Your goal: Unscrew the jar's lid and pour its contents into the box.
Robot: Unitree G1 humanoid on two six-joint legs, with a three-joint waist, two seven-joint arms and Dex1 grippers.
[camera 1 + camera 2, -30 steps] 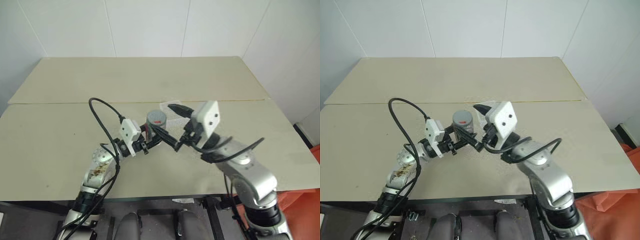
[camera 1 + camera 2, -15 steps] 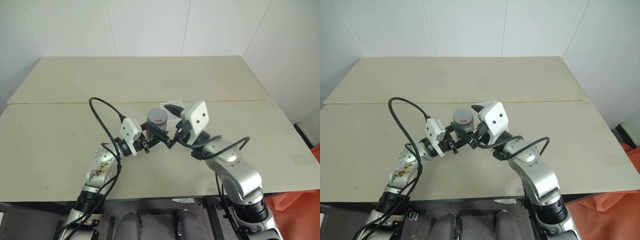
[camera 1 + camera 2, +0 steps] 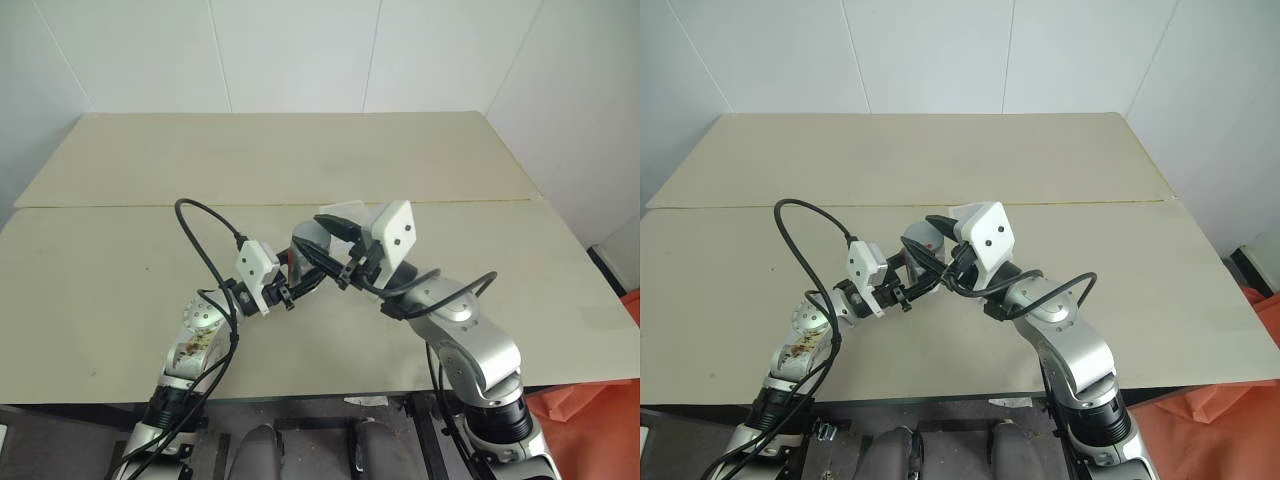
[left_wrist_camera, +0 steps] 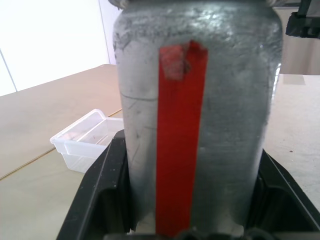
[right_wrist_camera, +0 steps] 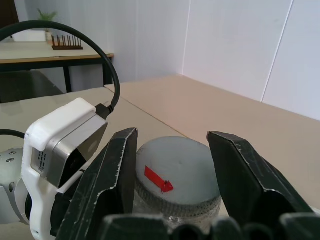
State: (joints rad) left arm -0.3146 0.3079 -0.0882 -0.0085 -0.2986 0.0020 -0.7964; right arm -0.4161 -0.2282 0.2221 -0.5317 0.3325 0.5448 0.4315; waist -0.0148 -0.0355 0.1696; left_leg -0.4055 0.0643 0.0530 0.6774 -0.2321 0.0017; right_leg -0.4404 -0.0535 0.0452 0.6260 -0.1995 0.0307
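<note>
My left gripper [image 3: 297, 284] is shut on the jar [image 4: 195, 125], holding it upright above the table; a red strip runs down its frosted side. My right gripper [image 5: 172, 137] reaches in from the right, and its two black fingers [image 5: 117, 170] press against opposite sides of the grey lid [image 5: 177, 172], which has a red mark on top. The clear box [image 4: 85, 137] sits on the table just behind the jar, partly hidden by the right gripper. The contents are hidden inside the jar.
The beige table [image 3: 120, 260] has a seam running across it behind the grippers. A black cable [image 3: 205, 235] loops up from the left wrist. The table's front edge [image 3: 330, 392] is close below the arms, and white walls stand behind.
The right gripper's fingers stood wide open beside the lid and have now closed onto it. The left gripper has kept the jar still.
</note>
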